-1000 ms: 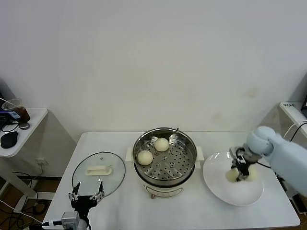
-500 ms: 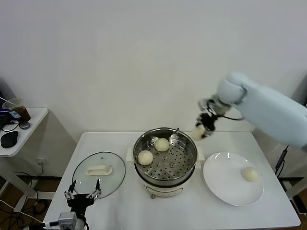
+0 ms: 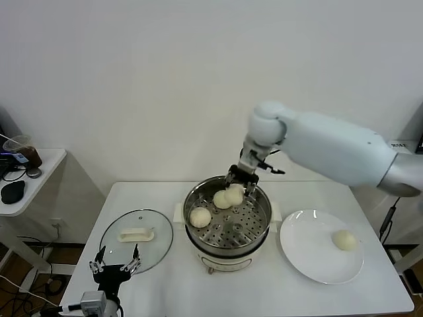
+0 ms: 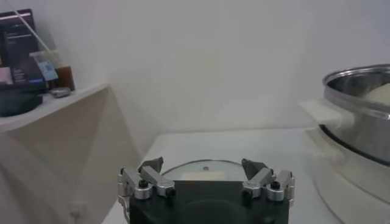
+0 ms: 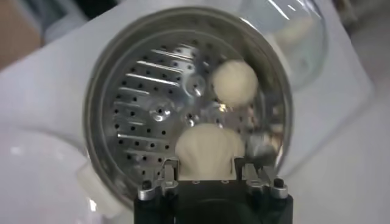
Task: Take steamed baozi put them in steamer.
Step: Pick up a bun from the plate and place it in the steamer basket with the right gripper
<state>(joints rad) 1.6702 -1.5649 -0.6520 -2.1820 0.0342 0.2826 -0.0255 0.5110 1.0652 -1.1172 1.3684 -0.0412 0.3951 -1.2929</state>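
Note:
The steamer (image 3: 193, 198), a shiny steel pot with a perforated tray, stands mid-table. Two baozi lie in it, one at the front left (image 3: 199, 216) and one at the back (image 3: 221, 200). My right gripper (image 3: 238, 187) is shut on a third baozi (image 3: 236, 194) and holds it over the tray's back, next to the back one. In the right wrist view the held baozi (image 5: 207, 151) fills the gripper (image 5: 205, 163) above the tray (image 5: 140, 103), and one lying baozi (image 5: 234, 82) shows beyond. A fourth baozi (image 3: 343, 240) lies on the white plate (image 3: 307, 257). My left gripper (image 3: 114, 269) is open, parked at the table's front left.
A round glass lid (image 3: 152, 228) with a white handle lies flat left of the steamer, just beyond the left gripper (image 4: 205, 176); it also shows in the left wrist view (image 4: 204, 167). A side table (image 3: 39, 172) with a cup stands far left.
My right arm lifted a baozi off the plate and carried it left, then lowered it over the steamer tray. One baozi stays on the plate. The left gripper barely moved.

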